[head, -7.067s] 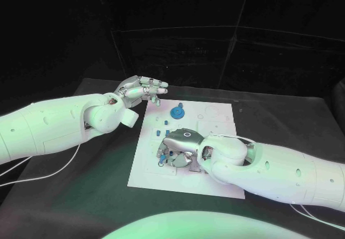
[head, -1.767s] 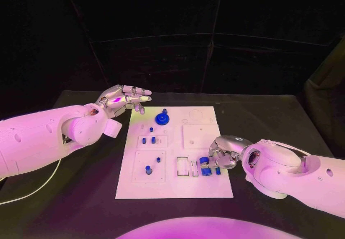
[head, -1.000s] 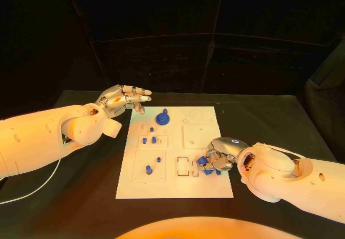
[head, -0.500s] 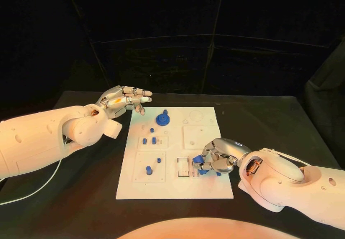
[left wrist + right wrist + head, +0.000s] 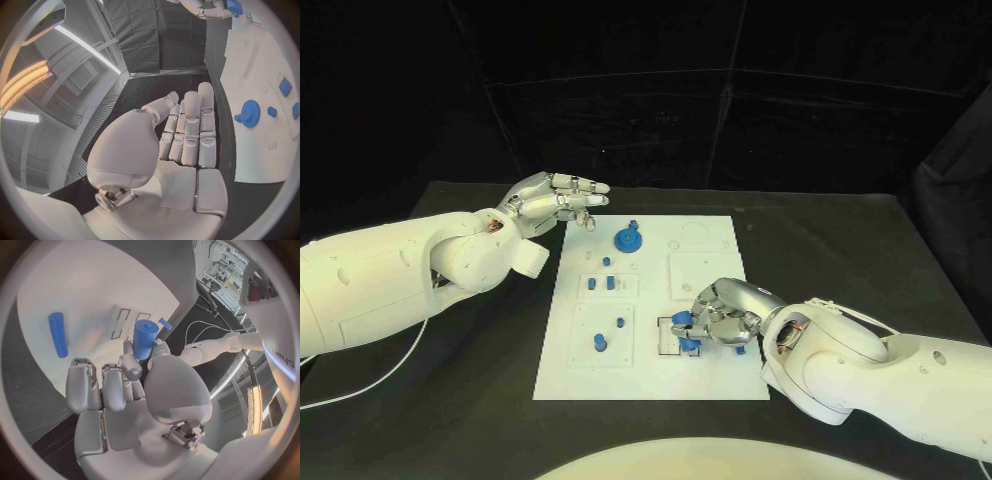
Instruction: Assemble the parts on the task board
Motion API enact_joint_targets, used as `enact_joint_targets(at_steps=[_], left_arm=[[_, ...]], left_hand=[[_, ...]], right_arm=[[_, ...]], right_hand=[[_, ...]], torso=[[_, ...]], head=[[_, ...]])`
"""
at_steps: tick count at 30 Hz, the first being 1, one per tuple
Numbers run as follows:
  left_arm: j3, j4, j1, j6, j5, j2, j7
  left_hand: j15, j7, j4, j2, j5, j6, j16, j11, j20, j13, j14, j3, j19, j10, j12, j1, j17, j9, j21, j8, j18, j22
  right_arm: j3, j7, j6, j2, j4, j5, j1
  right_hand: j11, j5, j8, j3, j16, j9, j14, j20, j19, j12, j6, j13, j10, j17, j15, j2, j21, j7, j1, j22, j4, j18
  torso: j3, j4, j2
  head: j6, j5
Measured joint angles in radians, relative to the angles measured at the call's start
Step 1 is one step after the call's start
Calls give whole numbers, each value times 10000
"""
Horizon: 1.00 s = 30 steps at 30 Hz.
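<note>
Pinching a blue cylinder (image 5: 145,338) over the slots near the task board (image 5: 718,380)'s near right corner, the right hand (image 5: 718,318) risks jamming it if tilted. Left hand (image 5: 557,199) hovers off the far left corner, fingers together, empty.

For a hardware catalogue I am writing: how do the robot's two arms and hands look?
Both arms are bulky, smooth white shells with rounded wrist housings. The left hand and right hand are silver metal with segmented fingers. A thin white cable loops along the right arm.
</note>
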Motion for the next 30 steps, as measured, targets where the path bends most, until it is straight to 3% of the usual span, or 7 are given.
enact_joint_targets(at_steps=[5,16,18,21,25,27,30], left_arm=[[0,1,0,9,0,5,-6],[-1,5,0,21,0,13,-17],[-1,5,0,23,0,13,-18],[-1,6,0,24,0,13,-20],[-2,4,1,26,0,14,-24],[-2,2,1,27,0,18,-25],[-2,0,2,28,0,19,-28]], left_hand=[[0,0,0,0,0,0,0,0,0,0,0,0,0,0,0,0,0,0,0,0,-1,0],[0,0,0,0,0,0,0,0,0,0,0,0,0,0,0,0,1,0,0,0,0,1],[0,0,0,0,0,0,0,0,0,0,0,0,0,0,0,0,1,0,0,0,-1,1],[0,0,0,0,0,0,0,1,0,0,0,0,0,0,0,0,1,0,0,0,-1,1],[0,0,0,0,0,0,0,0,0,0,0,0,0,0,0,0,1,0,0,0,-1,1],[0,0,0,0,0,0,0,1,0,0,0,0,0,0,0,0,1,0,0,0,0,1],[0,0,0,0,0,0,0,1,0,0,0,0,0,0,0,0,2,0,0,0,0,1]], right_arm=[[0,-293,238,250,-162,227,0],[0,-824,509,721,-468,471,3],[0,-880,509,759,-502,464,3],[0,-957,495,815,-545,424,3],[1,-1012,472,882,-579,339,4],[2,-1026,470,903,-592,293,4],[2,-1038,481,911,-602,235,6]], right_hand=[[-21,-285,65,-89,0,68,0,0,0,-170,87,-91,-21,-27,0,17,0,-82,-162,0,6,0],[-35,-529,92,-248,-40,142,-37,-37,37,-224,105,-102,-36,-53,-36,71,0,-98,-374,0,25,0],[-72,-993,119,-375,-39,159,-15,-37,37,-271,131,-102,0,-54,-58,90,0,-124,-540,0,15,0],[-71,-2484,154,-679,-95,214,-2,-37,37,-347,178,-102,1,-82,-71,102,0,-171,-1016,-1,14,0],[-71,-3626,155,-811,-105,277,-2,-37,37,-528,121,-179,1,-108,-70,-171,0,-115,-1415,-1,40,0],[-70,-3966,162,-630,-156,306,-2,-41,34,-660,97,-254,-7,-136,-70,-489,0,-91,-1733,-1,70,1],[-48,-4128,182,-39,-217,337,-2,-74,0,-879,51,-381,-133,-200,-70,-1199,-66,-43,-2443,-1,94,0]], torso=[[0,4,1],[0,1,0],[0,1,0],[0,1,0],[3,-11,0],[4,-12,0],[5,-12,0]], head=[[-17,-5],[-40,43],[-47,48],[-50,59],[-51,76],[-56,81],[-65,89]])
